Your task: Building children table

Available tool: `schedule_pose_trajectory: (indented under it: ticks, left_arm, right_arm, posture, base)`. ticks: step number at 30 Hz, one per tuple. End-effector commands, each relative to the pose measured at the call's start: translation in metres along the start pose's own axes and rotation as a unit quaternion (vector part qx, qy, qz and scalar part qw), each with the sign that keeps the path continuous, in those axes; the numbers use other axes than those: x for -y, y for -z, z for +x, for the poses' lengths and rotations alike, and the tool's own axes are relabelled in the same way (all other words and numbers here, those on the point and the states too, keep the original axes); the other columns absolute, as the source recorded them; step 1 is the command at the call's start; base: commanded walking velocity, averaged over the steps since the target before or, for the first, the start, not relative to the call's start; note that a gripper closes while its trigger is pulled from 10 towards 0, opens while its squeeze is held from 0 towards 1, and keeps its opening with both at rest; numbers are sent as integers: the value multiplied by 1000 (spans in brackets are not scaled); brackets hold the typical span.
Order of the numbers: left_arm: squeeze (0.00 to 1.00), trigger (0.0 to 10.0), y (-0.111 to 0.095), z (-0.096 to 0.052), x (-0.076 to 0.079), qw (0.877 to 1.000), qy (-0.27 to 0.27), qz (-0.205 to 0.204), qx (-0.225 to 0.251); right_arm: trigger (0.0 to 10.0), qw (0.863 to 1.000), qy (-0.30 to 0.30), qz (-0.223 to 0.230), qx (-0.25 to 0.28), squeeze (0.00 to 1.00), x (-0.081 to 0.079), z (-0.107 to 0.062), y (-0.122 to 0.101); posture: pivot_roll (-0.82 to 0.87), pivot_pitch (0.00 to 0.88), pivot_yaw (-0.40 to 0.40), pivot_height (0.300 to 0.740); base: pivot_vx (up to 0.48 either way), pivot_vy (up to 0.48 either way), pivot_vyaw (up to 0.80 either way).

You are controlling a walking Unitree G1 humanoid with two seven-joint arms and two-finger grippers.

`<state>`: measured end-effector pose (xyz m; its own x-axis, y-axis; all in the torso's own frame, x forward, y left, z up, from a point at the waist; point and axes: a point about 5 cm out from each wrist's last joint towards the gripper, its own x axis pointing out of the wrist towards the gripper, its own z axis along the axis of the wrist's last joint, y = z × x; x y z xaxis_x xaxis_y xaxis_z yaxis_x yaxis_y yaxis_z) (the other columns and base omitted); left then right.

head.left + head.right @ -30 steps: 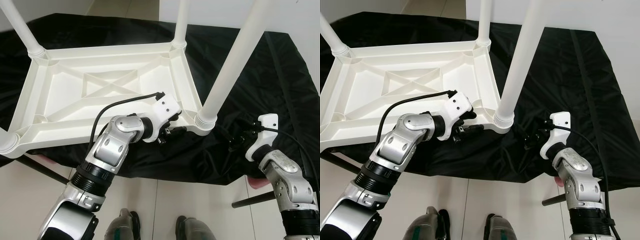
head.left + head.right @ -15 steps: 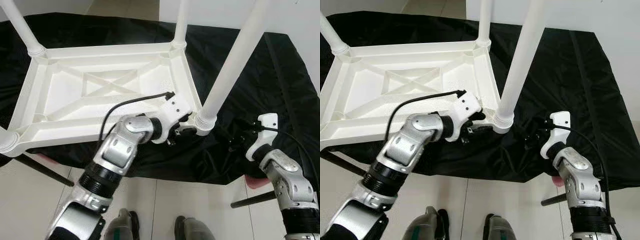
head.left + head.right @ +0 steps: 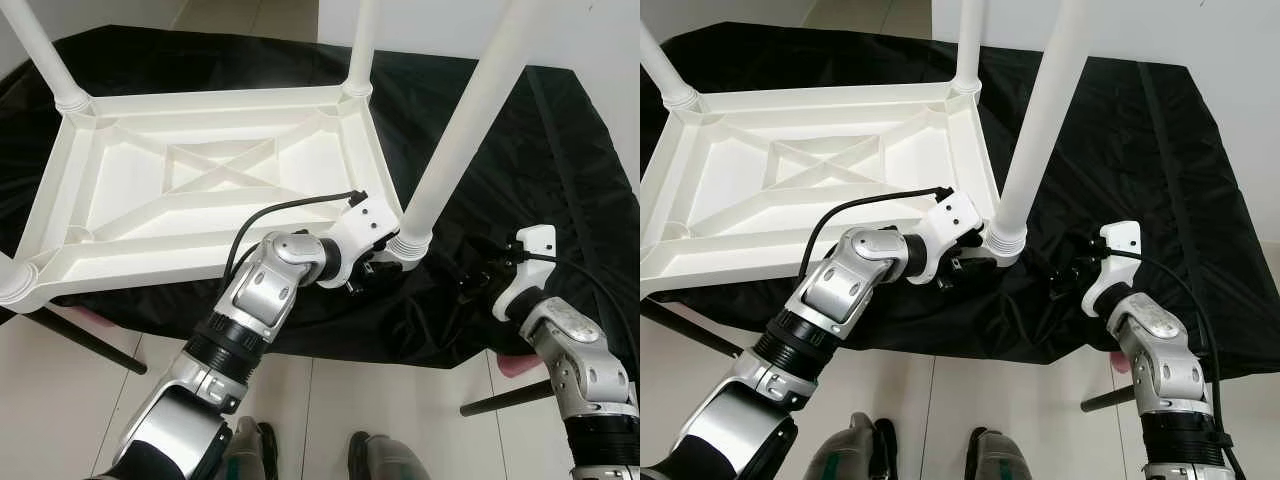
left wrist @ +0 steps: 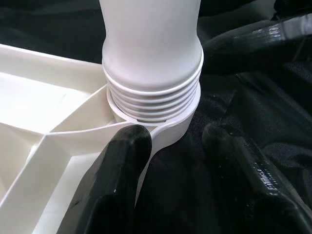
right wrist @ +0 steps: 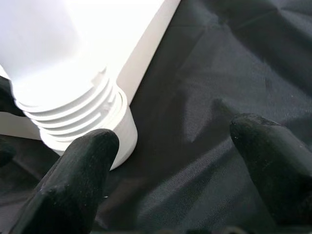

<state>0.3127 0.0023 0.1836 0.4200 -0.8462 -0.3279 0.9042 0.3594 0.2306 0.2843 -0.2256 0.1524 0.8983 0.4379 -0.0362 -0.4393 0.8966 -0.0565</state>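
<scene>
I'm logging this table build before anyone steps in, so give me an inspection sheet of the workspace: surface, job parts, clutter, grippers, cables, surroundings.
Surface: black cloth, wrinkled, draped over a stand with dark legs.
Job's things: white tabletop lying upside down on the cloth; four white legs stand up from its corners. Near-right leg sits in its corner socket with thread ridges still showing above the collar.
Clutter: nothing seen on the cloth; something pink under its right edge, unclear.
Grippers: left gripper open, fingers at that socket's collar; right gripper open, over the cloth just right of the same leg.
Cables: black cable looped over the left wrist; another along the right wrist.
Surroundings: pale tiled floor, white wall.
</scene>
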Motion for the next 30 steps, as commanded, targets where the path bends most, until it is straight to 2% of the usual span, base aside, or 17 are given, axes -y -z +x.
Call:
schedule_pose_trajectory:
  ticks: [1, 4, 6, 10, 26, 30]
  left_arm:
    - [0, 10000, 1, -2, -13, 992, -122, 5, -7]
    - [0, 10000, -1, -4, -17, 992, -127, 8, -2]
    - [0, 10000, -5, -9, -24, 990, -140, 10, 4]
    - [0, 10000, -2, -9, -27, 989, -145, 14, -1]
    - [0, 10000, 15, 4, -17, 992, -123, 17, -30]
    - [0, 10000, 19, 7, -20, 990, -129, 33, -46]
  right_arm:
    - [10000, 1000, -25, -1, 8, 0, -6, 1, -4]
    - [10000, 1000, -28, -2, 7, 0, -6, 0, -4]
    - [10000, 999, -36, 0, 7, 0, -7, 1, -4]
    - [10000, 999, -45, -1, 6, 0, -7, 1, -5]
    - [10000, 998, -60, -10, -9, 0, -4, -6, -7]
    - [10000, 998, -61, -13, -17, 0, -1, -12, -7]
  posture:
    - [-34, 111, -15, 740]
    - [-34, 105, -16, 740]
    - [-31, 98, -15, 740]
    - [-33, 92, -13, 740]
    - [-56, 112, -2, 740]
    - [-63, 120, 9, 740]
  base:
    - [0, 0, 0]
    - [0, 0, 0]
    - [0, 0, 0]
    - [0, 0, 0]
    - [0, 0, 0]
    - [0, 0, 0]
